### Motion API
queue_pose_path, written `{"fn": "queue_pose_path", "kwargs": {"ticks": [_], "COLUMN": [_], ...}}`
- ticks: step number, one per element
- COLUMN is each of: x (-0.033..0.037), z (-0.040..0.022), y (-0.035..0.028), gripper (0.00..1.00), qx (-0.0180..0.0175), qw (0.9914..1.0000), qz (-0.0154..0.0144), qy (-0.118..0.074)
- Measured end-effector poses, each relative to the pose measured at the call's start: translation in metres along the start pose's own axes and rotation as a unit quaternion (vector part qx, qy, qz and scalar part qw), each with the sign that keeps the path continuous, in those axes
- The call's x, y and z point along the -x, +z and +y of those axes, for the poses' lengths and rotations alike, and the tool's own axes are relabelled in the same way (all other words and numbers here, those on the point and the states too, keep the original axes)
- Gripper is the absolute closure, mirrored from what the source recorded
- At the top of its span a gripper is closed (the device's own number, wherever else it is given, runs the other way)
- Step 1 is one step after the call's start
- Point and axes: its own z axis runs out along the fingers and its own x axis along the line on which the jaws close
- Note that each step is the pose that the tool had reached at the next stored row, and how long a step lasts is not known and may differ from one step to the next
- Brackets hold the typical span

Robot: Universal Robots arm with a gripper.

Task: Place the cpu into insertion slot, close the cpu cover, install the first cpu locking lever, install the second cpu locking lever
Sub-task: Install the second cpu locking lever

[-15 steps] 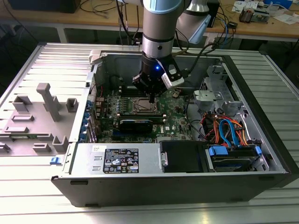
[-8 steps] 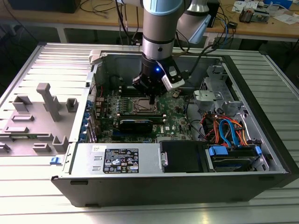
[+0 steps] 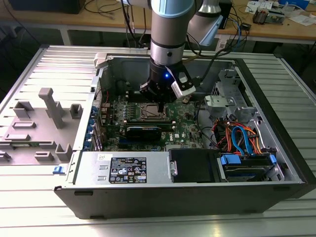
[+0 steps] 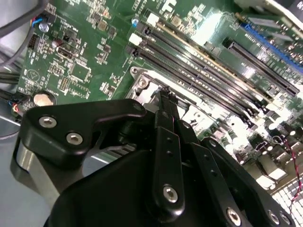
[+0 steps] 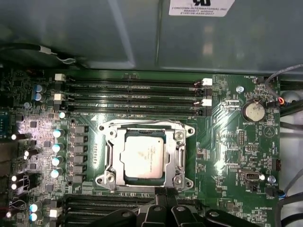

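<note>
The cpu [image 5: 142, 153], a square chip with a dull silvery top, lies flat in the insertion slot [image 5: 107, 178] on the green motherboard. The cpu cover [image 5: 111, 150], a thin metal frame, is folded down around the chip. A thin wire lever [image 5: 142, 122] runs along the cover's edge on the memory-slot side. My gripper [image 5: 164, 193] is shut with nothing visible between its black fingers, and its tips sit at the socket's opposite edge. In the exterior view the gripper [image 3: 157, 97] hangs just above the socket [image 3: 150, 112]. In the second wrist view the fingertips [image 4: 165, 97] reach over a corner of the socket frame [image 4: 142, 81].
Long black memory slots [image 5: 135, 94] run beside the socket, with a coin battery [image 5: 253, 111] further along. The open case's walls [image 3: 103, 69] surround the board. A power supply [image 3: 126, 170], a drive bay with coloured cables [image 3: 242, 143] and a grey fixture block [image 3: 47, 116] lie around it.
</note>
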Motion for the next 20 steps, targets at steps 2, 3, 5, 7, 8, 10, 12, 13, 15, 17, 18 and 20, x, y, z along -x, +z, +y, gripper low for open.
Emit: {"fn": "queue_pose_path", "kwargs": {"ticks": [2,3,5,7,8,10,12,13,15,17,18,20], "x": [-0.0002,-0.0012,-0.0039,-0.0053,-0.0074,-0.0155,-0.0205,-0.0241,-0.0271,-0.0273,-0.0274,-0.0274], "z": [-0.0024,-0.005,-0.0128,-0.014,-0.0146,-0.0175,-0.0176,-0.0177,-0.0176,-0.0176,-0.0176,-0.0176], "y": [-0.0004,-0.0004,-0.0003,-0.0003,-0.0004,-0.0004,-0.0004,-0.0003,0.0001,0.0004,0.0007,0.0007], "gripper": [0.89,0.89,0.89,0.89,0.89,0.89,0.89,0.89,0.89,0.89,0.89,0.89], "qx": [0.0003,0.0015,0.0098,0.0113,0.0125,0.0149,0.0154,0.0157,0.0161,0.016,0.0161,0.0161], "qw": [1.0,1.0,0.99995,0.99994,0.99992,0.99989,0.99988,0.99988,0.99987,0.99987,0.99987,0.99987], "qz": [-0.0002,-0.0002,-0.0004,-0.0005,-0.0005,-0.0006,-0.0006,-0.0007,-0.0007,-0.0007,-0.0007,-0.0006], "qy": [0.0,0.0,0.0,0.0,0.0,0.0,0.0,0.0,0.0,0.0,0.0,0.0]}}
